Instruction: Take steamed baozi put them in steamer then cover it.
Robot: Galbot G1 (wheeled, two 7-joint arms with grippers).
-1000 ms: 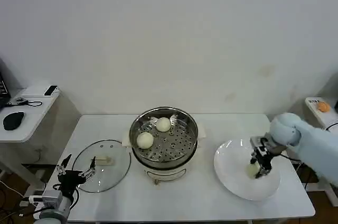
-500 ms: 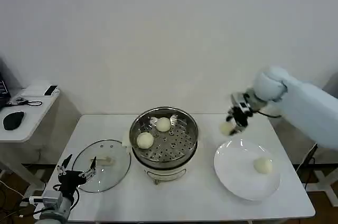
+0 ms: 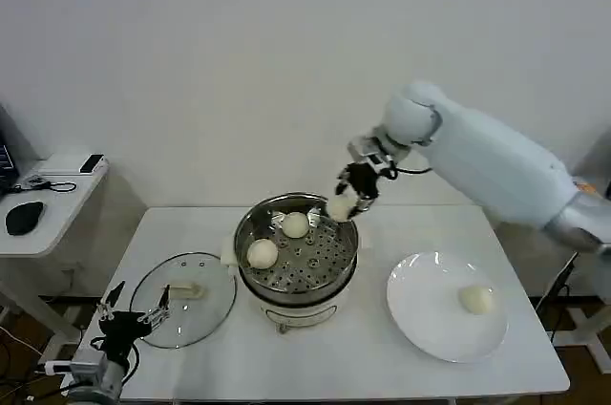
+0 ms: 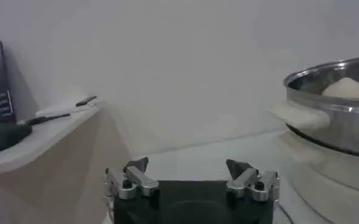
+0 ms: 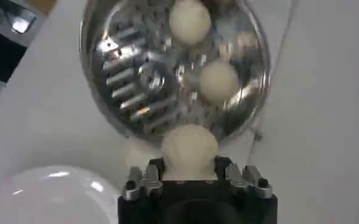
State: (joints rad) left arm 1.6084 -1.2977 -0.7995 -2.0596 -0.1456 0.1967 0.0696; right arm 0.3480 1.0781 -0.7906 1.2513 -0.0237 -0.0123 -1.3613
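Four buns are in view: two lie on the perforated floor of the steamer point(image 3: 297, 245), one point(image 3: 296, 224) toward the back and one point(image 3: 262, 253) toward the robot's left; a third point(image 3: 475, 299) rests on the white plate point(image 3: 425, 319) at the right of the table; the fourth point(image 3: 341, 205) is clamped between the fingers of the right gripper point(image 3: 349, 197), held in the air above the steamer's far right rim. The right wrist view confirms this bun point(image 5: 189, 146) wedged between the fingers, with the steel basket point(image 5: 136, 79) below and beyond it. The steamer sits on its cream pot base at the middle of a white table point(image 3: 286, 357). The glass lid point(image 3: 184, 297) lies flat on the table to the left of the steamer, handle up, just beside it. The left gripper point(image 3: 131, 312) hovers at the table's near left corner, by the lid's edge, fingers spread apart and holding nothing. A plain white wall backs the scene. A side desk point(image 3: 48, 204) at far left carries a dark mouse point(image 3: 23, 217) and small devices.
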